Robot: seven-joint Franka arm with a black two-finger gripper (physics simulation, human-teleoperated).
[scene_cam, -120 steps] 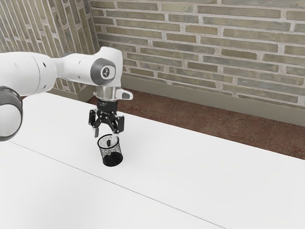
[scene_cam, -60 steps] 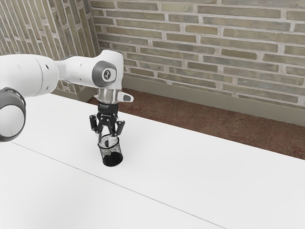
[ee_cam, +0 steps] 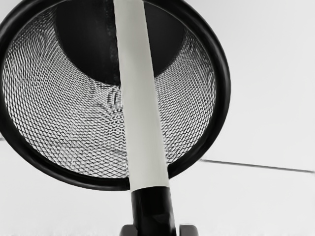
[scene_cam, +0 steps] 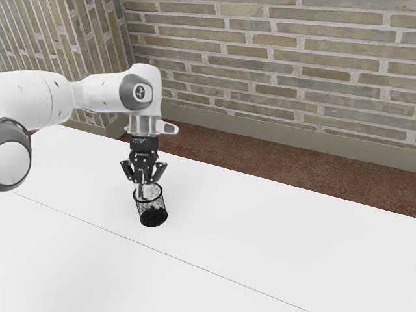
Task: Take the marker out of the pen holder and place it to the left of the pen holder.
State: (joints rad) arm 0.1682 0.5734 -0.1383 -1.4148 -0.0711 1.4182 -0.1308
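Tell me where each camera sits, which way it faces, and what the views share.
Exterior view: beside the arm and above the table, facing down across it toward the brick wall; the arm and tool show.
Wrist view: on the arm's end, facing down past the marker into the holder; the tool's fingertips show at the lower edge.
Shared: table, holder and tool.

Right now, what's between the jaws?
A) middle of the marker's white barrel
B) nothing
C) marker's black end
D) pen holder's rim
C: the wrist view has a jaw on either side of the marker's black end, with the white barrel running on across the mouth of the pen holder.
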